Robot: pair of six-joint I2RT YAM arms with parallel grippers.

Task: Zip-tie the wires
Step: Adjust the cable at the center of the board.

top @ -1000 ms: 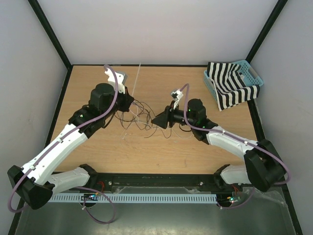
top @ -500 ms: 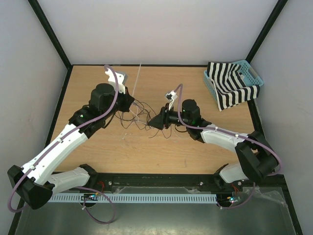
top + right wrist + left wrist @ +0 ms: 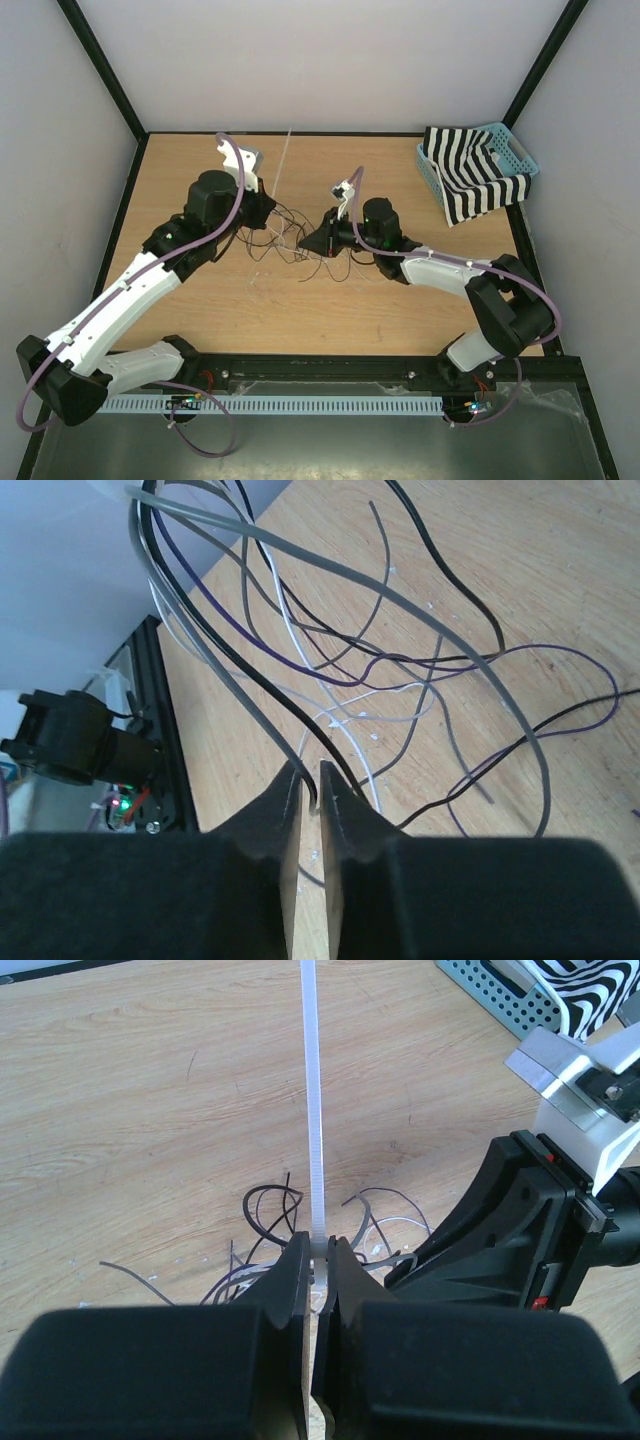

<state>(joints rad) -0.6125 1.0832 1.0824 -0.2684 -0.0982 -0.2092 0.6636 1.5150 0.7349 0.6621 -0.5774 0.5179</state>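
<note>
You are working in a robotics laboratory cell, not a home or a shop. Plain white wall panels close it off on the sides and beyond the jaws, joined by black metal frame posts. A light wooden tabletop lies under the jaws of the left gripper and the right gripper.

Behind the jaws, a black metal rail carries the two white-and-black jointed arms. A white slotted cable duct runs alongside that rail. Mauve cables follow each arm.

Well apart from the jaws, beyond them and to the right, a teal perforated plastic basket holds a black-and-white striped cloth.
</note>
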